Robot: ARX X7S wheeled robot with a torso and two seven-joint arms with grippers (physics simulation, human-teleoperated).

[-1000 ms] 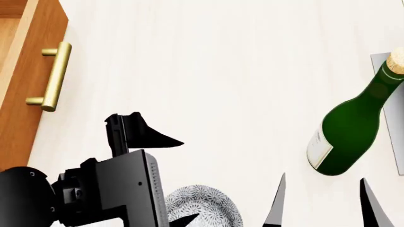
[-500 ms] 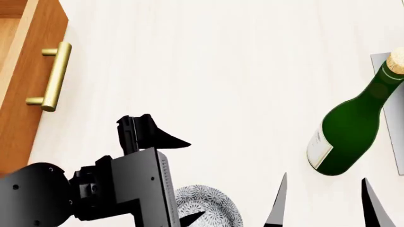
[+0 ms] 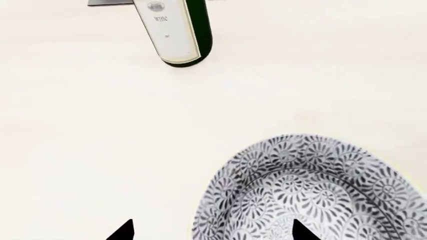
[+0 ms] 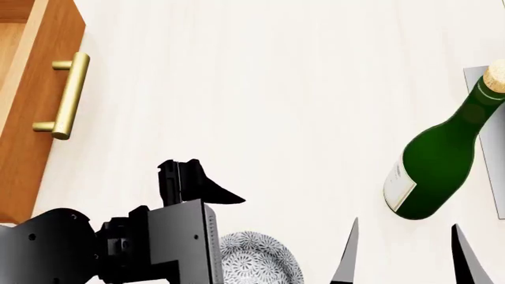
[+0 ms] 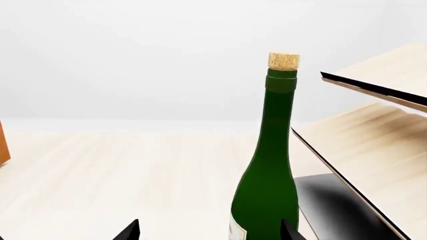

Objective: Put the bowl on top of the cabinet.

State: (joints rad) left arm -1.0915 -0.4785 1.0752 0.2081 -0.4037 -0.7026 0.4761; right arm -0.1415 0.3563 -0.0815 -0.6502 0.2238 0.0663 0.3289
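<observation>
Speckled grey-blue on white, the small round deep bowl (image 4: pixel 261 260) sits on the pale wooden tabletop (image 4: pixel 276 89) at the near edge of the head view, just beside and partly under the black body of the left gripper (image 4: pixel 198 184). That claw hangs over it with its fingers spread: in the left wrist view the two dark fingertips (image 3: pixel 121 231) stand well apart, one clear of the bowl on bare table and the other over the bowl's patterned inside (image 3: pixel 313 195), so the rim lies between them and nothing is clamped yet. This reads as a rim pinch being lined up, one finger inside and one outside the wall. The warm reddish-brown wooden cabinet (image 4: pixel 32 100) with its brass-coloured bar handle (image 4: pixel 65 94) lies beyond the claw, off to its left, and its top is out of frame, so the bowl will likely need a lift up and across. The right gripper (image 4: pixel 402 254) waits with its pointed fingers apart and empty, aimed at the tall green glass bottle with a cork (image 5: pixel 268 165), which stands upright just ahead of it beside a pale plywood rack (image 5: pixel 373 150). Being tall and narrow, the bottle could tip if nudged; it stands well apart from the bowl.
</observation>
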